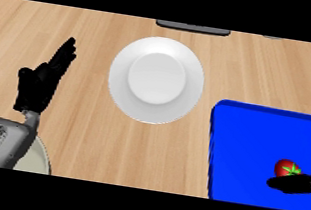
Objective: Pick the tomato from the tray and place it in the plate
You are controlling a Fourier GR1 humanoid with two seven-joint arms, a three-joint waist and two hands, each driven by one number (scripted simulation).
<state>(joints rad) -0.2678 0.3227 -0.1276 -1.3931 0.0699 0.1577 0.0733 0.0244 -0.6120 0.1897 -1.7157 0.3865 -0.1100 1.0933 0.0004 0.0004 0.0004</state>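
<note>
Presently, at the far left, the grey left forearm [0,142] enters from the lower edge. It lies over a pale round object [42,161] in the lower left corner, which is only partly in view and cannot be identified. The left hand [38,84] rests above the forearm with its fingers straight and together, pointing up and slightly right. It holds nothing and touches nothing, and it is well apart from every item on the counter [102,33].

At the centre, the white plate [156,79] sits flat on the wood with nothing on it. It is clear of both hands and just left of the tray's upper corner. A dark flat object [192,27] is cut off by the top edge directly above the plate and cannot be identified.

At the right, the blue tray [258,137] runs out of view at the right and lower edges. The tomato [288,169] lies on the tray near its lower right, with its green calyx facing up.

The right hand [303,186] is over the tray at the right edge and is largely cut off. Its thumb reaches left just below the tomato, and one finger stands fairly straight just to the tomato's right. The hand is spread, with the tomato in the gap between thumb and finger. The thumb appears to meet the tomato's underside, but contact cannot be confirmed. The tomato has not been lifted.
</note>
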